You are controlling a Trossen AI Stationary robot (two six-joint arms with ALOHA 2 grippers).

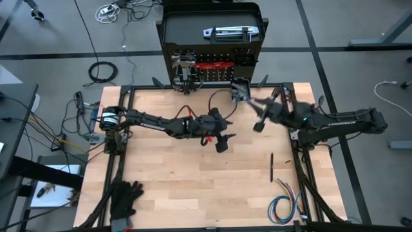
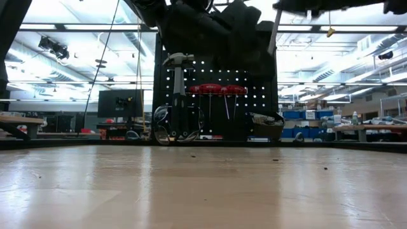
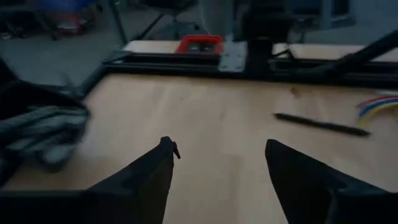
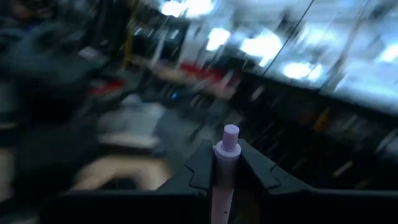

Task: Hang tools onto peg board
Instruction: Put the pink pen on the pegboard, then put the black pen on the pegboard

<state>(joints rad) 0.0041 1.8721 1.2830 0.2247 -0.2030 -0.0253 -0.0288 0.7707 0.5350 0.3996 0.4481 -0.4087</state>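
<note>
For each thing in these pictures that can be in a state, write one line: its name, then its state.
left gripper: open, empty, above the table
right gripper: shut on a pale pen-like tool
hammer: hanging upright on the peg board
black pen: lying flat on the table
black gloves: lying on the table

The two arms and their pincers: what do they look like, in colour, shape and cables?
Both arms are dark, nearly black, made of slim jointed segments. The left arm carries red details near its wrist; the right arm shows a small green light. Dark cables run along the table's edges behind them. The left pincer has two black, wedge-shaped fingers tapering to points; the right pincer is black too.
</note>
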